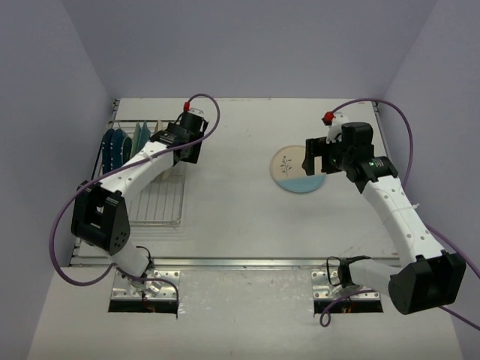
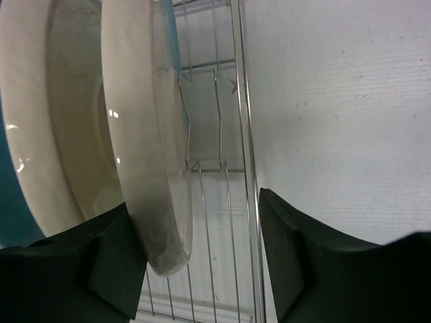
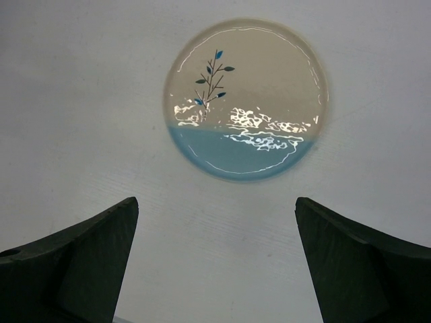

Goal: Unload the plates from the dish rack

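Though closed in by pale walls on the left, far and right sides, roomy in the middle: a white table (image 1: 247,225) with a wide bare stretch between the dish rack (image 1: 161,202) at the left edge and a lone plate right of the centre. Silver wire rack, long and narrow, running away from the arms, near the left wall. Standing on edge in its far end, close together: dark blue-green plates (image 1: 112,146), then pale blue ones (image 1: 141,137).

Lying flat on the table, well apart from the rack: the sprig plate (image 3: 246,101), round, cream above, light blue below, with a thin dark sprig and glossy reflections. Hanging over the table just beside it, the right gripper (image 3: 215,202), spread wide, holding nothing.

At the rack, the left gripper (image 2: 195,229), astride the rim of an upright cream-backed plate (image 2: 145,134): close to one finger, touching or not impossible to tell, with a plain gap to the other, so not pinching yet. Behind that plate, a second one (image 2: 47,121) with a teal edge.
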Controlling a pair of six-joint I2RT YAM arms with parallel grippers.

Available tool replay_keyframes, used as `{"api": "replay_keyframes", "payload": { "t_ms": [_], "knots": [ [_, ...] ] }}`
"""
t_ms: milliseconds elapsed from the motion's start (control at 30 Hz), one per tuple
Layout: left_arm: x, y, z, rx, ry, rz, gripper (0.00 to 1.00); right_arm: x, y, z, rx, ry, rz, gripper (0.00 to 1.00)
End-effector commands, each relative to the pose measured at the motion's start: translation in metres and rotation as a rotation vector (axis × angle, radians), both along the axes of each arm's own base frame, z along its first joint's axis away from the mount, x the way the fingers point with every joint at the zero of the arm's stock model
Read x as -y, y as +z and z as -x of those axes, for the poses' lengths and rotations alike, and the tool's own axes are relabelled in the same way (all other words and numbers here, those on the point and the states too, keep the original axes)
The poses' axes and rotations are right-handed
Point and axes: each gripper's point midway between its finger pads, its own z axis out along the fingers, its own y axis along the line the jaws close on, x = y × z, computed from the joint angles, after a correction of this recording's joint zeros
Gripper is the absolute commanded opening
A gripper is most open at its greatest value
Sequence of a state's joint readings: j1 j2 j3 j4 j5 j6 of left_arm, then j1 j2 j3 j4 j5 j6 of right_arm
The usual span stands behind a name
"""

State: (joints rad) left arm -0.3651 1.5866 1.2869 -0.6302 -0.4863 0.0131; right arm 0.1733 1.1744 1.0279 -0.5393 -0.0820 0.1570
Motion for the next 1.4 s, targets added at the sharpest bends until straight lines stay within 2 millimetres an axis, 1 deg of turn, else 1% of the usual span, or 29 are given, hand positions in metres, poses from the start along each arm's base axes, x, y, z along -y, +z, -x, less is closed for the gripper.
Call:
{"api": "replay_keyframes", "payload": {
  "t_ms": [0, 133, 233, 267, 467, 533, 567, 667, 700, 767, 867, 1067, 1133, 1267, 1333, 1367],
  "knots": [
    [-0.004, -0.010, -0.017, 0.037, 0.063, 0.045, 0.56, 0.000, 0.011, -0.009, 0.065, -0.004, 0.012, 0.99],
    [-0.014, -0.017, -0.021, 0.033, 0.097, 0.037, 0.48, 0.000, 0.011, -0.009, 0.066, -0.001, 0.014, 0.99],
    [-0.018, -0.012, -0.022, 0.052, 0.105, 0.031, 0.36, -0.001, 0.011, -0.009, 0.065, 0.001, 0.011, 0.99],
    [-0.018, -0.009, -0.022, 0.061, 0.104, 0.030, 0.35, -0.001, 0.012, -0.009, 0.066, 0.001, 0.010, 0.99],
    [-0.023, 0.025, -0.019, 0.131, 0.099, 0.029, 0.10, -0.007, 0.013, -0.008, 0.065, 0.011, -0.009, 0.99],
    [-0.024, 0.036, -0.017, 0.141, 0.095, 0.029, 0.02, -0.008, 0.013, -0.008, 0.064, 0.013, -0.014, 0.99],
    [-0.024, 0.043, -0.016, 0.150, 0.094, 0.035, 0.01, -0.009, 0.014, -0.007, 0.064, 0.013, -0.017, 0.99],
    [-0.026, 0.063, -0.016, 0.173, 0.073, 0.034, 0.00, -0.011, 0.014, -0.007, 0.061, 0.015, -0.031, 0.99],
    [-0.027, 0.073, -0.017, 0.192, 0.073, 0.041, 0.00, -0.011, 0.014, -0.007, 0.060, 0.015, -0.034, 0.99],
    [-0.030, 0.084, -0.017, 0.196, 0.073, 0.045, 0.00, -0.014, 0.013, -0.006, 0.052, 0.023, -0.047, 0.99],
    [-0.029, 0.114, -0.019, 0.237, 0.057, 0.084, 0.00, -0.016, 0.012, -0.006, 0.043, 0.027, -0.060, 0.99],
    [-0.023, 0.169, -0.016, 0.328, -0.002, 0.128, 0.00, -0.022, 0.016, -0.006, 0.031, 0.036, -0.089, 0.99],
    [-0.021, 0.181, -0.014, 0.347, -0.032, 0.124, 0.00, -0.024, 0.019, -0.007, 0.027, 0.035, -0.100, 0.99],
    [-0.020, 0.195, -0.011, 0.389, -0.114, 0.081, 0.00, -0.030, 0.026, -0.009, 0.014, 0.032, -0.140, 0.99],
    [-0.014, 0.202, -0.010, 0.430, -0.187, 0.011, 0.00, -0.035, 0.030, -0.008, 0.003, 0.040, -0.174, 0.99],
    [-0.008, 0.205, -0.006, 0.461, -0.223, -0.040, 0.00, -0.038, 0.031, -0.008, 0.000, 0.051, -0.191, 0.99]
  ]
}}
